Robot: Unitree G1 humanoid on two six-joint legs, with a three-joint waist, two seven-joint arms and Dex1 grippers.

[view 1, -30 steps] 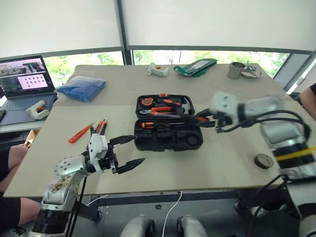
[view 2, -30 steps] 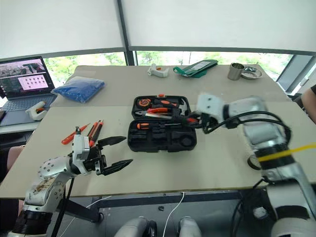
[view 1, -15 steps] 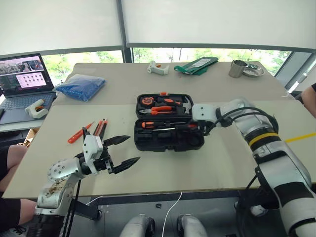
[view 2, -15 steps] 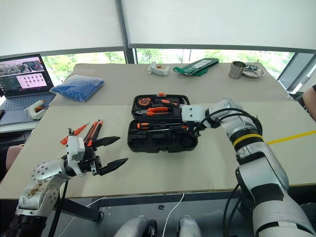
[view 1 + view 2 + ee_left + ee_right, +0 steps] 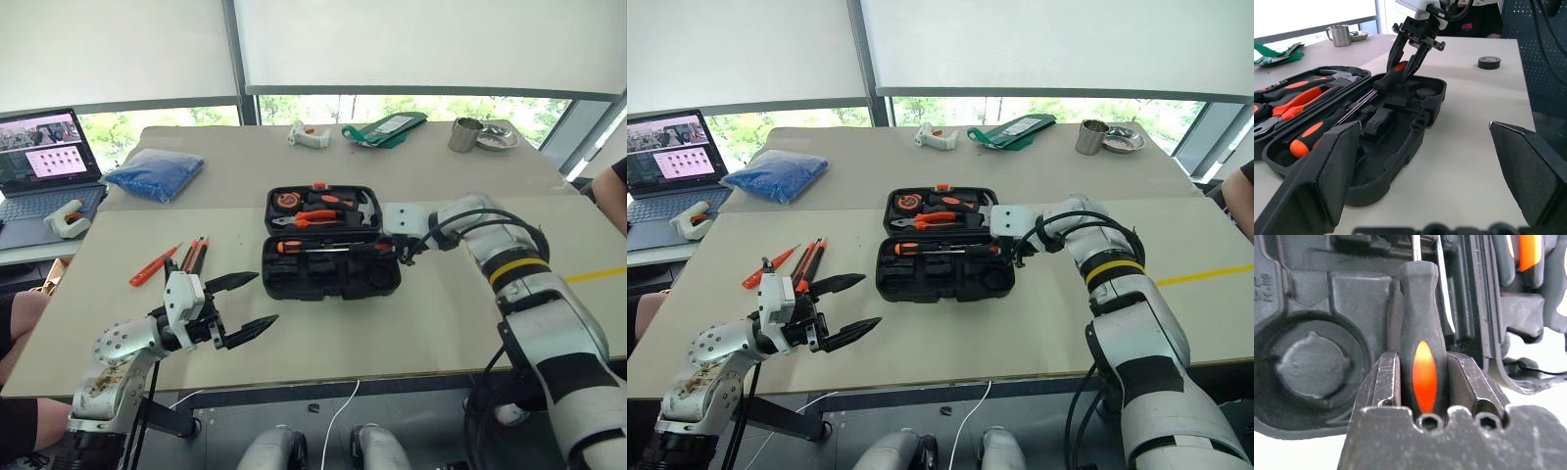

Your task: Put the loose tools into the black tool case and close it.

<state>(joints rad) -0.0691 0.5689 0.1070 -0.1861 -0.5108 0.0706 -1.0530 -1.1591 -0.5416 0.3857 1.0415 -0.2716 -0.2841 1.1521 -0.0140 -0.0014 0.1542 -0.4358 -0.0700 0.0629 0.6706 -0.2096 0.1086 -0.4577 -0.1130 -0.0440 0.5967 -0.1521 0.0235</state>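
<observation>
The black tool case [image 5: 294, 284] lies open in the middle of the table, its recessed half toward me. My right gripper [image 5: 1422, 360] is shut on the black-and-orange handle of a screwdriver [image 5: 1418, 308], which lies tilted into that half, shaft pointing left. Another orange-handled screwdriver [image 5: 299, 247] rests in the case beside it. On the table to the left lie an orange screwdriver [image 5: 155, 265] and two slim orange-and-black tools [image 5: 196, 255]. A small black tape roll [image 5: 1489, 62] sits on the table to the right of the case. My left gripper [image 5: 266, 297] hovers open near the front edge, holding nothing.
The raised lid [image 5: 370, 201] holds a hammer, pliers and a tape measure. A blue bag [image 5: 157, 173] and a laptop [image 5: 49, 162] are at the back left. A green pouch [image 5: 385, 127], metal cup [image 5: 462, 135] and bowl [image 5: 495, 139] stand along the far edge. A person [image 5: 617, 191] sits at the right.
My right arm has reached forward and down, bringing the screwdriver from above the case's right end into its front half. The left gripper has stayed where it was, open.
</observation>
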